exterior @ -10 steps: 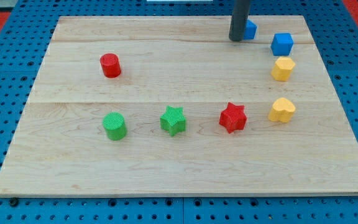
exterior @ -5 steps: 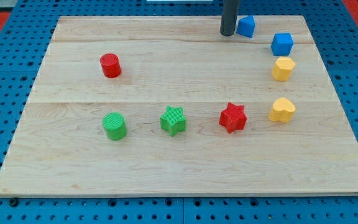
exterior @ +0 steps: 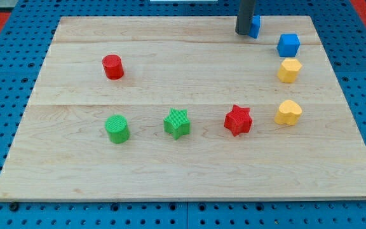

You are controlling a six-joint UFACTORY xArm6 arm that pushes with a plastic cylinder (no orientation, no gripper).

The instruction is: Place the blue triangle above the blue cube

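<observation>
Right now my tip (exterior: 244, 32) sits at the view's top edge of the wooden board (exterior: 170, 165), pressed against the view's left side of the blue triangle (exterior: 255, 27), which it partly hides. There are no jaws on this rod, so nothing is clenched or released; it only pushes. The blue cube (exterior: 288, 44) lies to the view's right of my tip and a little toward the view's bottom, near the triangle but apart from it. Just below the cube is a yellow block (exterior: 289, 70), and a second yellow block (exterior: 288, 112) lies further down. Well apart from my tip are the red star (exterior: 238, 120), the green star (exterior: 177, 123), the green cylinder (exterior: 116, 128) and the red cylinder (exterior: 112, 66). The triangle looks short of its spot above the cube. The risk, as I judge it, is an off-centre push: the triangle could spin off my tip, slide over the board's top edge, or angle down and knock the cube.
</observation>
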